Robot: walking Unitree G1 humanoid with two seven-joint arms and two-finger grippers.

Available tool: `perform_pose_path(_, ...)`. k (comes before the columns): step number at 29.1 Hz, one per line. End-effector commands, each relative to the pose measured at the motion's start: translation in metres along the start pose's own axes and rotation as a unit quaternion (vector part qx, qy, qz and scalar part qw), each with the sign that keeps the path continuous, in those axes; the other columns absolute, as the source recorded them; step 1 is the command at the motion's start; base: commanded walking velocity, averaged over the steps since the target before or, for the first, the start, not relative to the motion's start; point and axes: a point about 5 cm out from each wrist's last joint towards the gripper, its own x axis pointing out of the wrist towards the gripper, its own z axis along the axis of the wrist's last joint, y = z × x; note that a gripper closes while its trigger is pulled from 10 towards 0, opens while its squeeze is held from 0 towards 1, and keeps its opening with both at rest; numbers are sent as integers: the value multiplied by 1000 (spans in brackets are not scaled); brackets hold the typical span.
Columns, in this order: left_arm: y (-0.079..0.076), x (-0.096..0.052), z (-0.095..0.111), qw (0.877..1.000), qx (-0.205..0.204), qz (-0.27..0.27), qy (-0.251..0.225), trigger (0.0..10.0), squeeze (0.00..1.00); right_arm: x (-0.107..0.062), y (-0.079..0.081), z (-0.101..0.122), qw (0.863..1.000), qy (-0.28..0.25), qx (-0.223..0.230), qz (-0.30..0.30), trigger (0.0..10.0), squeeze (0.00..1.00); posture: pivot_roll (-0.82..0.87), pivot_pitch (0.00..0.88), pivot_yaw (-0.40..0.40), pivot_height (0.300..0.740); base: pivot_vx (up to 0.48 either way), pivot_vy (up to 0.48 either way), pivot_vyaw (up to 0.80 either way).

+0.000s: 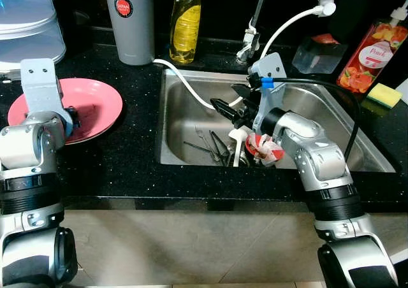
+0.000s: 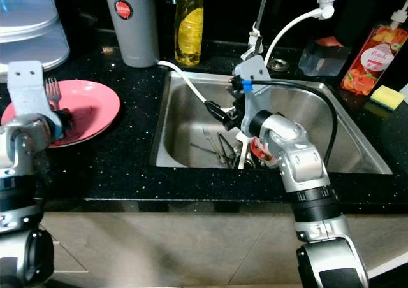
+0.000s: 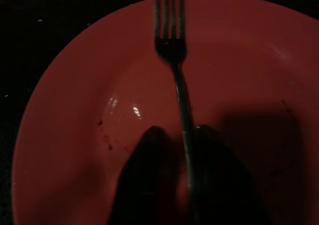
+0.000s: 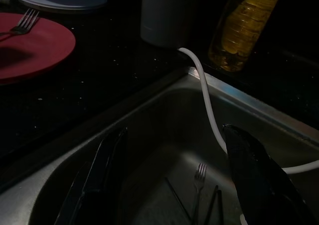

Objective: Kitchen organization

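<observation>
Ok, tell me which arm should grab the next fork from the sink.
Right. The right gripper hangs open over the sink, above the cutlery on its floor. The left gripper is open around a fork over the pink plate, away on the counter.

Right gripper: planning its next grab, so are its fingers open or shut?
Open. The right gripper hangs over the sink, its fingers spread apart with nothing between them.
</observation>
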Motion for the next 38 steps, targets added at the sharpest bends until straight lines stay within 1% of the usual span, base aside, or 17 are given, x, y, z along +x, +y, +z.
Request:
perform_pose_path(1,-5,6,-18,999,-1,-9,45,0,0,-2,-4,4,1000,-4,-2,-6,10000,0,265,0,-84,740,0,0,0)
perform_pose_path(11,-4,6,-17,999,8,-1,37,0,0,-1,-3,6,1000,-8,-1,-7,10000,0,266,0,-83,740,0,0,0)
perform_pose_path(15,-3,5,-8,1000,25,13,4,0,0,-1,-3,6,1000,-9,-1,-7,10000,0,265,0,-82,740,0,0,0)
perform_pose_path(16,-4,1,5,998,36,22,-40,39,0,-1,-3,6,1000,-9,0,-7,10000,0,265,0,-82,740,0,0,0)
perform_pose_path(17,-8,-6,22,993,50,22,-101,10000,0,-1,-3,6,1000,-10,0,-8,10000,0,265,0,-83,740,0,0,0)
perform_pose_path(18,-13,-16,39,985,39,8,-165,10000,0,-1,-4,7,1000,-12,-1,-9,10000,0,265,0,-83,740,0,0,0)
perform_pose_path(19,-13,-16,39,985,39,8,-165,10000,0,-1,-4,7,1000,-12,-1,-9,10000,0,265,0,-83,740,0,0,0)
perform_pose_path(20,-17,-25,51,977,33,-7,-211,10000,0,-1,-4,8,1000,-15,-1,-12,10000,0,265,0,-83,740,0,0,0)
perform_pose_path(23,-25,-40,61,959,22,-71,-273,10000,0,-1,-11,18,998,-52,17,-40,10000,0,265,0,-84,740,0,0,0)
perform_pose_path(28,-29,-46,58,950,23,-140,-279,10000,0,-5,-19,31,993,-96,48,-54,10000,0,265,0,-84,740,0,0,0)
perform_pose_path(30,-34,-47,54,945,41,-186,-267,10000,0,-7,-20,35,991,-112,57,-51,10000,0,265,0,-84,740,0,0,0)
perform_pose_path(31,-40,-53,49,928,69,-258,-261,10000,0,-9,-18,41,987,-137,77,-35,10000,0,265,0,-84,740,0,0,0)
perform_pose_path(32,-41,-56,48,919,73,-286,-263,10000,0,-10,-16,44,985,-148,86,-24,10000,0,265,0,-84,740,0,0,0)
perform_pose_path(33,-41,-56,48,919,73,-286,-263,10000,0,-10,-16,44,985,-148,86,-24,10000,0,265,0,-84,740,0,0,0)
perform_pose_path(35,-40,-63,50,902,70,-334,-265,10000,0,-13,-11,49,981,-168,99,7,10000,0,267,0,-82,740,0,0,0)
perform_pose_path(37,-43,-73,45,877,96,-395,-258,10000,0,-15,-3,50,978,-175,105,40,10000,0,265,0,-79,740,0,0,0)
perform_pose_path(38,-43,-73,45,877,96,-395,-258,10000,0,-15,-3,50,978,-175,105,40,10000,0,265,0,-79,740,0,0,0)
